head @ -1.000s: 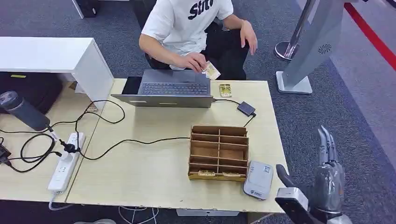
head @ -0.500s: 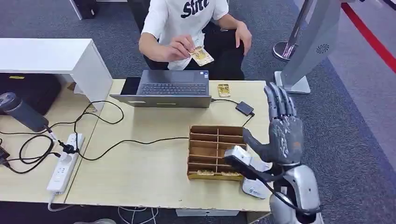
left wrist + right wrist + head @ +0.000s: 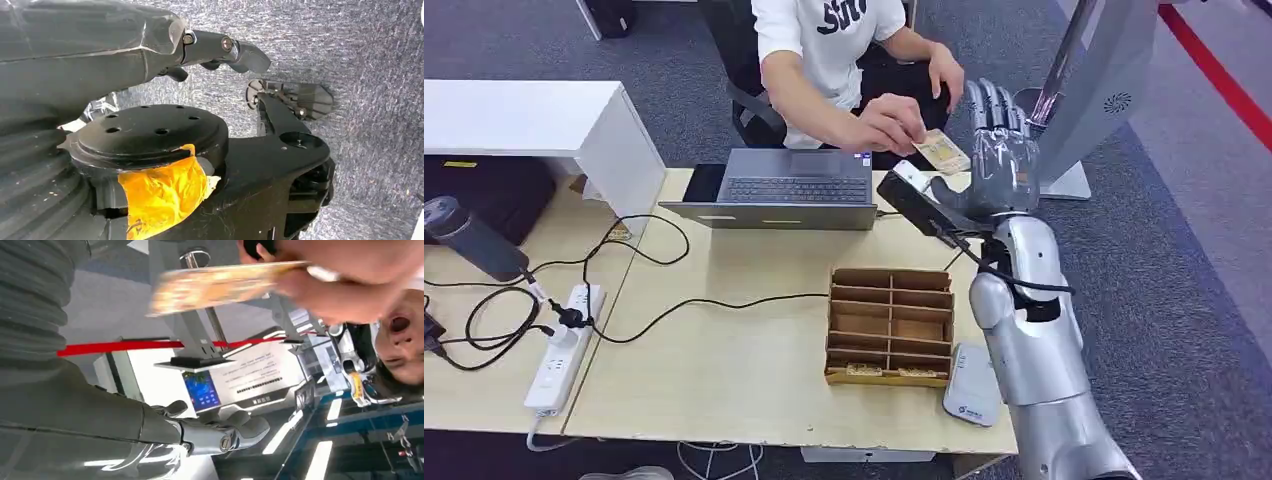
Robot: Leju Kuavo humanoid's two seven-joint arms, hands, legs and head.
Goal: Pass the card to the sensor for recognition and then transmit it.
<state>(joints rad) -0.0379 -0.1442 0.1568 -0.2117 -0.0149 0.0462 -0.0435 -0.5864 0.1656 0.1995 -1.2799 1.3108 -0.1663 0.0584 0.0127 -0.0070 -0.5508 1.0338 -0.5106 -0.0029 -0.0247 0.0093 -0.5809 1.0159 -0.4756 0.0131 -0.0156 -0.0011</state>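
A person seated behind the table holds out a yellowish card in one hand. My right hand is raised upright just right of the card, fingers spread, palm toward it, and holds nothing. In the right wrist view the blurred card hangs in the person's fingers, apart from my hand. The grey card sensor lies at the table's front right corner. My left hand hangs over grey carpet, holding nothing.
A wooden compartment box stands beside the sensor. A laptop sits at the far edge, with cables and a power strip on the left. A black bottle lies far left. A grey kiosk stand rises behind right.
My right arm has swung up from beside the table's front corner to its far edge. The person has moved the card to the right, toward my raised hand.
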